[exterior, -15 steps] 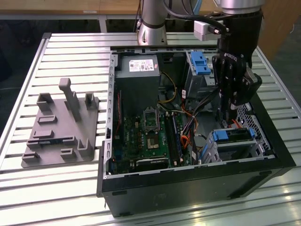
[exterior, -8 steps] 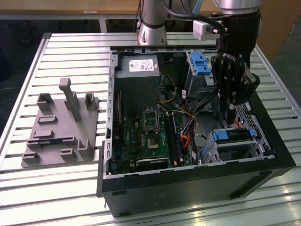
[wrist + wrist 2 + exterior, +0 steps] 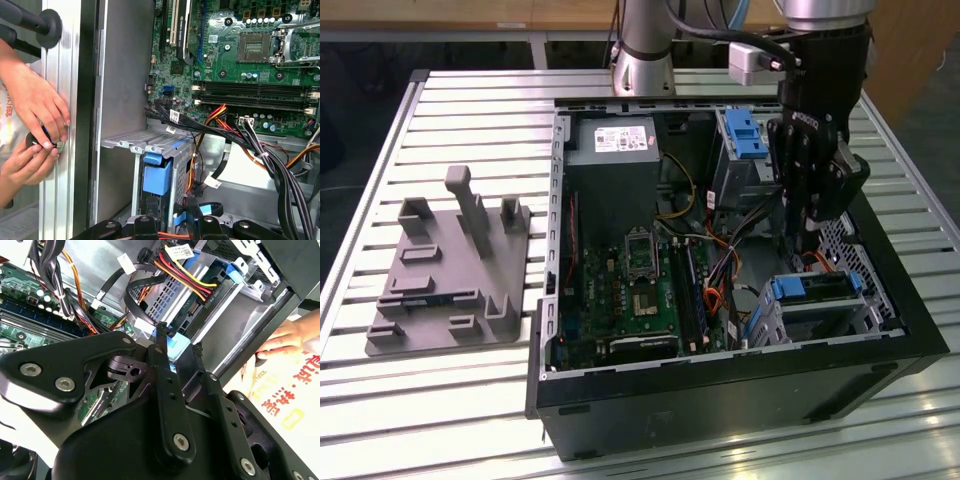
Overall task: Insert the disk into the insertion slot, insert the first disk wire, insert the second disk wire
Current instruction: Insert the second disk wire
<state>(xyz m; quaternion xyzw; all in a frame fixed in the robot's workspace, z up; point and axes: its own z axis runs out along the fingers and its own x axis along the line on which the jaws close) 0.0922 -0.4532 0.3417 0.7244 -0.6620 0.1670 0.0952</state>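
Hangs with pincer (image 3: 179, 338) narrowly parted, clamping nothing plainly, just above the disk (image 3: 817, 289) seated in the insertion slot (image 3: 820, 314). Could snag the wires (image 3: 240, 135) crowding that cage, tugging a plug askew. First wrist view: a person's hands (image 3: 37, 107) outside the case. Exterior view: a grey fixture (image 3: 450, 270) on the surface (image 3: 470, 100).

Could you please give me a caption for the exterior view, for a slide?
Gripper hangs inside the open computer case, above the disk in the insertion slot.
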